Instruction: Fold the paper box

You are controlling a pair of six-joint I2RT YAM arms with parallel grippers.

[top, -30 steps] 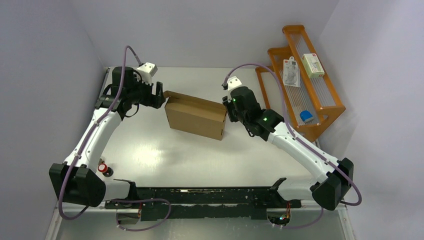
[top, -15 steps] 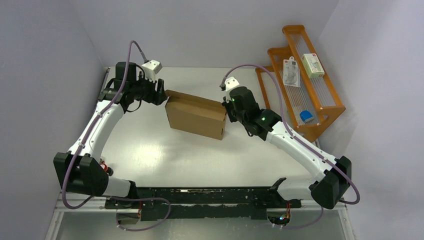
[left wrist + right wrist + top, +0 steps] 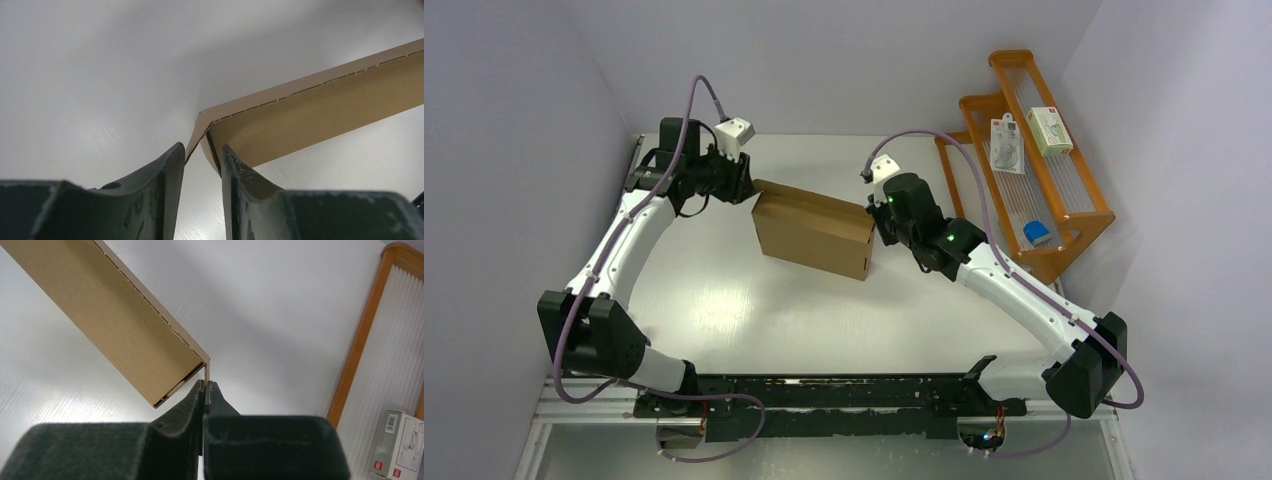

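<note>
- The white, faintly ribbed table (image 3: 724,300) carries everything, with pale walls on three sides.
- Two white-and-black arms reach in from the near edge, the left arm (image 3: 624,250) and the right arm (image 3: 1014,290). Each trails a purple cable (image 3: 694,95).
- The paper box (image 3: 814,235), plain brown corrugated cardboard folded into a shallow rectangular shape, stands on its long edge near the middle of the table. It is turned slightly askew between the two grippers. It shows perforated fold lines along its edges and no printing.
- An orange wooden rack with a wire front (image 3: 1012,58) stands at the right wall, well apart from the box.
- The left gripper (image 3: 746,188) is at the box's far left corner. In the left wrist view its jaws (image 3: 202,150) are narrowed around the folded corner of the box (image 3: 310,105). I cannot tell whether they press it.
- The right gripper (image 3: 876,215) is at the box's right end. In the right wrist view its fingers (image 3: 205,385) are closed together on the thin cardboard edge of the box (image 3: 115,325).
- Two small white retail packages (image 3: 1049,130) (image 3: 1006,145) lie on the rack. One bears a red mark, and the writing is too small to read.
- A small blue item (image 3: 1037,232) sits lower in the rack.
</note>
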